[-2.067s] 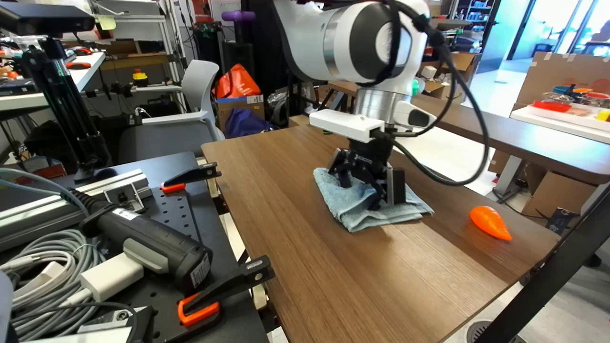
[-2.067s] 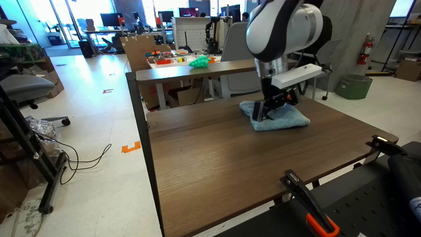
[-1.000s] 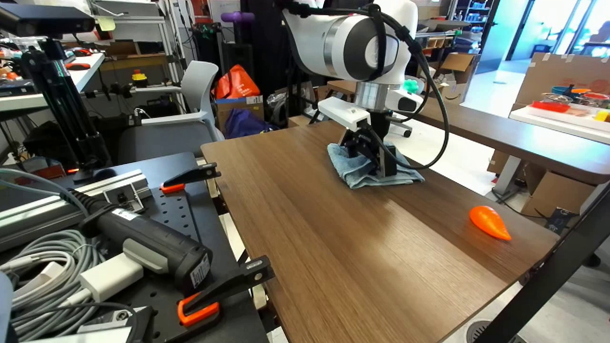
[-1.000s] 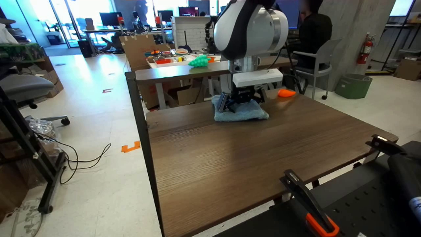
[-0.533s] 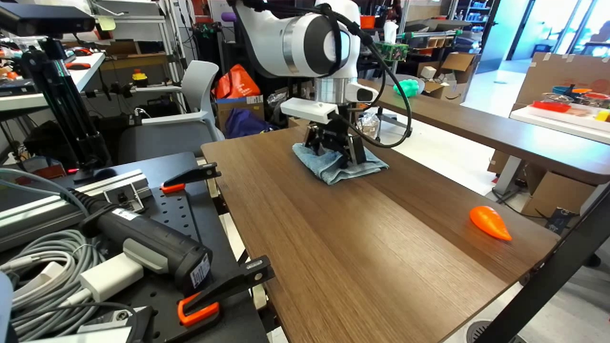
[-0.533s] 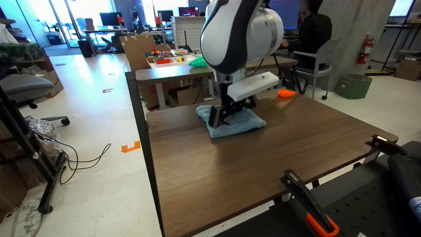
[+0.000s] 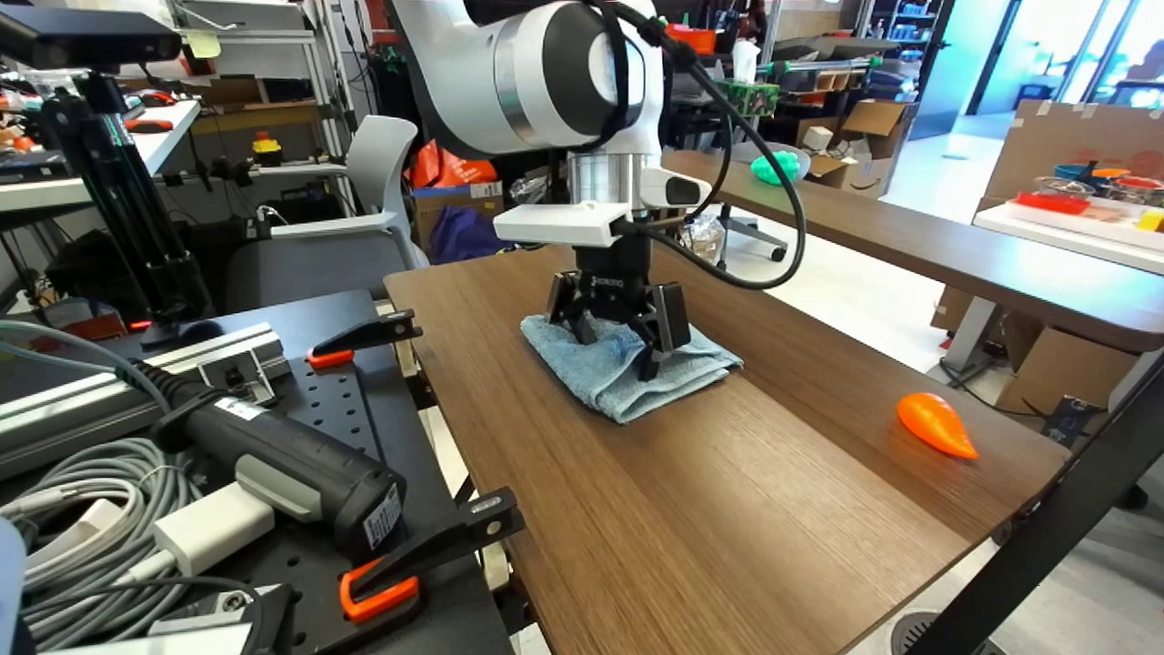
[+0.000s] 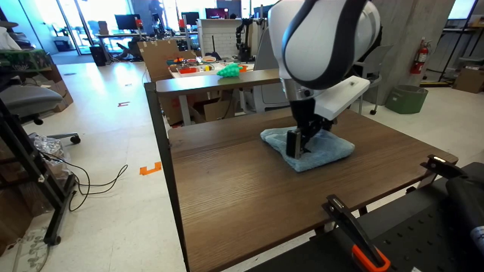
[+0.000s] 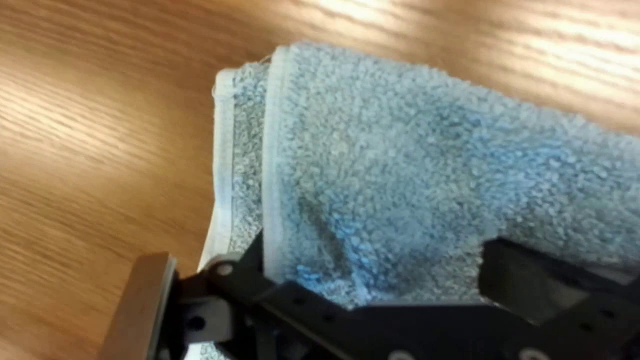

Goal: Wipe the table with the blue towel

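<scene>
1. There's your towel [image 7: 603,375], folded and a little rumpled, lying near the middle of the table [image 8: 234,196], with table top showing on every side.
2. Your pincer [image 7: 617,351] points down over the table's middle, its fingers [image 7: 674,317] spread wide, tips on the towel. The wrist view agrees: one finger to each side, towel running open between them, nothing pinched.
3. So the step in hand, I'd judge, is the wipe itself: you're pressing with spread fingers so the towel can be dragged, not lifted. How much of the table is done, you can't read from this.
4. Next up: even downward pressure and a level slide toward whichever end of the table wants covering. Ease off too early and the tips will probably skate, leaving the towel behind.
5. And watch the orange thing [image 7: 935,424] near a corner of the table: if your stroke runs that way, stop short or go around.
</scene>
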Controlling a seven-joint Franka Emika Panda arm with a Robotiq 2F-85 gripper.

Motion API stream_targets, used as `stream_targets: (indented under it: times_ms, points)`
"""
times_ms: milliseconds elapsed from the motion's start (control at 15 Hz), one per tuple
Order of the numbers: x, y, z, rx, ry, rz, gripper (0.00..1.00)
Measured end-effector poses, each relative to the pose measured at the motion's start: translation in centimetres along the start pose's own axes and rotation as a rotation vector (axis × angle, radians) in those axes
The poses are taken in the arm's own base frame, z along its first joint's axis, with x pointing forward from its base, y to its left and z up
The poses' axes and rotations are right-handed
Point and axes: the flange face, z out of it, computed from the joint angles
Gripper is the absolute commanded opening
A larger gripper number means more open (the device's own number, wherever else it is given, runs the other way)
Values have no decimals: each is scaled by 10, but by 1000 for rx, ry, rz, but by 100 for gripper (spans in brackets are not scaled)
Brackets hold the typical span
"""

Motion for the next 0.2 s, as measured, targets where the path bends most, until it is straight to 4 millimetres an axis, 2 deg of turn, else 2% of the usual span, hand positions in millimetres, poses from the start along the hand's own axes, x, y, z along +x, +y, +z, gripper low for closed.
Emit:
stream_targets:
  times_ms: [200]
  points:
    - [-32, 25, 4, 5, -38, -15, 100]
